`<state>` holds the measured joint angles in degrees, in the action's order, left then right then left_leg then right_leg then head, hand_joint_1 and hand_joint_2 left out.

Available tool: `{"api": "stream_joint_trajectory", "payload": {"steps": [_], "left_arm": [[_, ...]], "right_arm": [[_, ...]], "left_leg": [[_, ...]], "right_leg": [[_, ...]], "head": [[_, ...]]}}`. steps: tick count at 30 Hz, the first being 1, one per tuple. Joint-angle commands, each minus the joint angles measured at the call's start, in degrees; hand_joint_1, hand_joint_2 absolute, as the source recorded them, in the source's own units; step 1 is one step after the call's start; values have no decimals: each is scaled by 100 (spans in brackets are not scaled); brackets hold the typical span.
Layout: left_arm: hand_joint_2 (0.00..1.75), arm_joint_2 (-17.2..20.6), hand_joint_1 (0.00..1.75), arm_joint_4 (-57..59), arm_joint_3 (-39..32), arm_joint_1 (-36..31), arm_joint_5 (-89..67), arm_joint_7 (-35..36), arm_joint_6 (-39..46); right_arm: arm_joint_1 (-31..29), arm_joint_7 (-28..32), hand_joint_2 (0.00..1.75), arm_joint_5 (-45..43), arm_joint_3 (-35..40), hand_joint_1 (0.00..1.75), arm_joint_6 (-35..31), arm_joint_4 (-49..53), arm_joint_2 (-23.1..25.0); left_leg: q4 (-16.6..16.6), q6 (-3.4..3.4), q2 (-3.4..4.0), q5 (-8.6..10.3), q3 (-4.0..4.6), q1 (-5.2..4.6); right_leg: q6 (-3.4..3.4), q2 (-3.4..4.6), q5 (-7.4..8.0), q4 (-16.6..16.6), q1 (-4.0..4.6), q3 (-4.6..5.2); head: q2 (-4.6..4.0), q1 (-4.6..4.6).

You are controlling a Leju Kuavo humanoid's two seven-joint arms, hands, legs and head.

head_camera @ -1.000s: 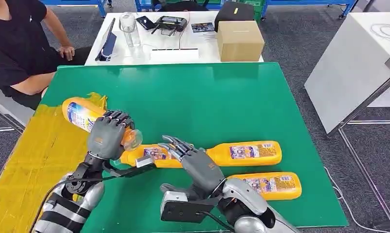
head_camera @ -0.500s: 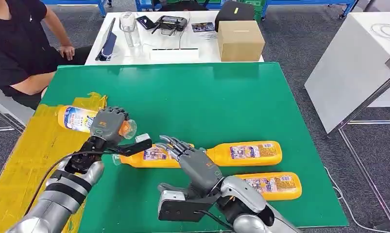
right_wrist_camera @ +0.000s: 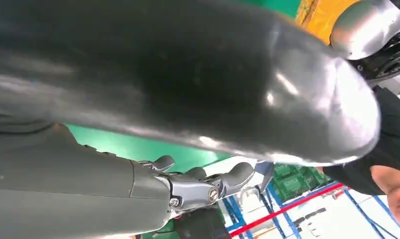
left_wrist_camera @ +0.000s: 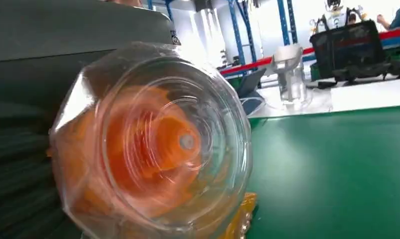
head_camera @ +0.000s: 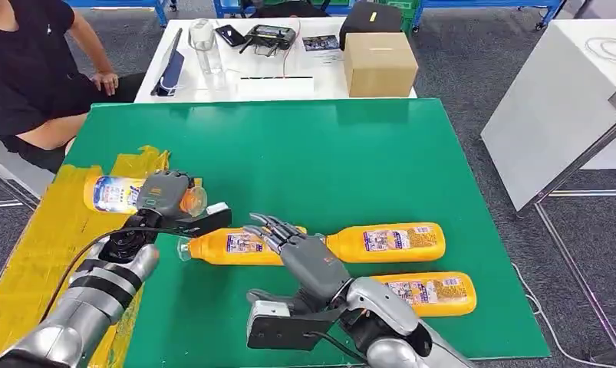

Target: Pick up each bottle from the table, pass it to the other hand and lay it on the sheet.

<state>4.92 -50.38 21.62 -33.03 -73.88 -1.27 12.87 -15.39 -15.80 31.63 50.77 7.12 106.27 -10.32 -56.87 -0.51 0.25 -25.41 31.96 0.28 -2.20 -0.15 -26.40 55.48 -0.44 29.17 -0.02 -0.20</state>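
Gripping an orange plastic juice bottle [head_camera: 122,192] near its clear cap, the left hand [head_camera: 163,195] holds it lying over the yellow sheet [head_camera: 51,253] at that sheet's edge with the green table [head_camera: 304,153]. Beside the sheet, the right hand [head_camera: 301,253] has its fingers spread and empty, above a second orange bottle [head_camera: 224,247]. Two more orange bottles [head_camera: 385,242] [head_camera: 423,294] lie farther from the sheet.

Orange glossy plastic bottle [head_camera: 120,193] on crinkled yellow sheet [head_camera: 51,245]; matt green table [head_camera: 327,161], brown cardboard box [head_camera: 379,64].
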Motion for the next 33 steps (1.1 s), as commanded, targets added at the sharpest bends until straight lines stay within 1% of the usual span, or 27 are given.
{"api": "stream_joint_trajectory", "payload": {"steps": [1,8,15,16,17,22,23,24,29,33], "left_arm": [[175,-63,175,750,-66,-480,176,-129,-345],[175,-89,175,682,-2,-276,525,-351,-762],[175,-21,175,778,266,-418,795,-437,-1367],[175,-2,61,846,342,-489,795,-420,-1479],[175,6,0,934,393,-568,835,-425,-1620],[175,-2,0,987,391,-600,892,-415,-1686],[175,28,0,1137,502,-691,896,-413,-1883],[175,69,0,1186,540,-724,918,-404,-1908],[175,216,0,1224,526,-625,1120,-428,-1945],[175,251,0,1206,475,-663,1190,-428,-1947]], "right_arm": [[-232,-23,0,-8,81,0,58,-256,19],[-64,-90,0,95,-65,0,33,-272,-23],[-98,-90,0,102,-125,0,59,-399,64],[-132,-91,0,102,-116,0,64,-415,75],[-168,-86,0,97,-105,0,71,-433,80],[-183,-84,0,94,-99,0,75,-441,76],[-226,-49,0,50,-72,0,110,-473,62],[-264,-42,0,29,-56,0,117,-495,82],[-298,-29,0,16,-13,0,136,-552,131],[-392,-21,0,-1,-9,0,147,-577,179]], "left_leg": [[-4,2,-1,-3,0,6],[-3,3,-5,-2,-2,12],[0,1,0,-2,-5,3],[-1,2,-2,-2,-5,6],[-3,2,-3,-2,-2,5],[-5,2,-1,-1,2,5],[-8,3,-2,-1,4,13],[-6,2,-4,-2,1,9],[-2,3,13,-5,-5,7],[-4,2,6,-3,0,5]], "right_leg": [[4,2,-1,0,6,-2],[8,-2,2,-7,12,-8],[3,1,-1,-3,3,-6],[5,1,0,-4,6,-6],[4,-1,0,-2,5,-4],[4,1,2,0,6,1],[9,2,5,-3,14,0],[5,-1,1,-2,10,-2],[7,16,2,-2,8,-3],[5,8,0,3,5,1]], "head": [[0,2],[0,2],[0,0],[0,2],[0,0],[0,2],[0,0],[0,2],[0,2],[0,2]]}}
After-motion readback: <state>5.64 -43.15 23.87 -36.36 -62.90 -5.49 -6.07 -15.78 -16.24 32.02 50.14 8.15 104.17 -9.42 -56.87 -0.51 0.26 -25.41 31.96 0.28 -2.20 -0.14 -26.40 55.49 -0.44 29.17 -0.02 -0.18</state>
